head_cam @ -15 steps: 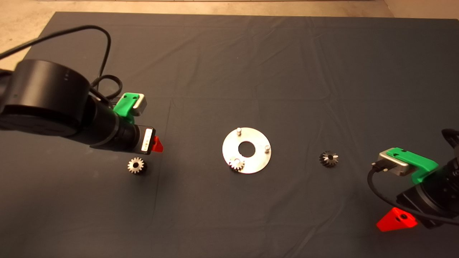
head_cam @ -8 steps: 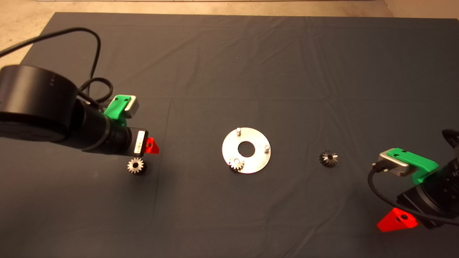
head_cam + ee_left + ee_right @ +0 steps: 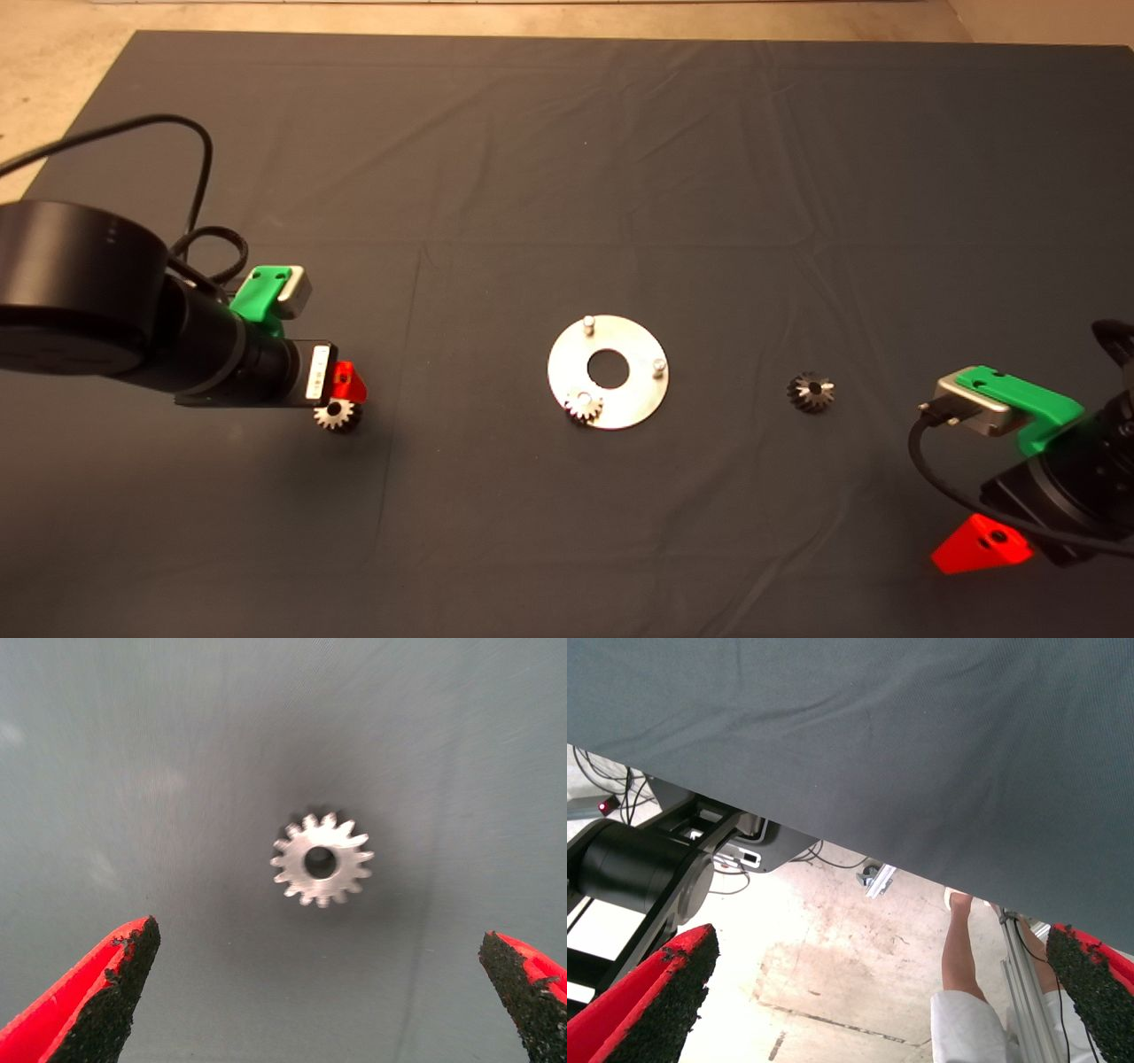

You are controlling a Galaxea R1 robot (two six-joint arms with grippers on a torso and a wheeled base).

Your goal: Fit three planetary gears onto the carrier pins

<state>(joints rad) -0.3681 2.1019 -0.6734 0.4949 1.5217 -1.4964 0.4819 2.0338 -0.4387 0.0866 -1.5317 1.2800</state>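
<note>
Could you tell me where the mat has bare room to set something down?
The far half of the mat beyond the silver disc is bare, as is the near strip. Crowded: the middle row, with left gripper over one gear and another gear.

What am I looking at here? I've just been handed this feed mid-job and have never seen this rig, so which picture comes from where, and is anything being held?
This is a two-armed robot working at a table covered by a dark mat. The wide picture looks down from a camera above; the other two come from cameras on each wrist.

On the mat lies a silver disc with three upright pins. One gear already sits on the pin nearest the camera; the other two pins are bare. A second gear lies loose to the disc's right.

The left gripper hangs directly over the third gear, jaws spread wide on either side of it and not touching it. Nothing is held yet.

The right gripper waits at the lower right edge, jaws open and empty. Its camera sees past the mat's edge to the floor and a person's leg.
</note>
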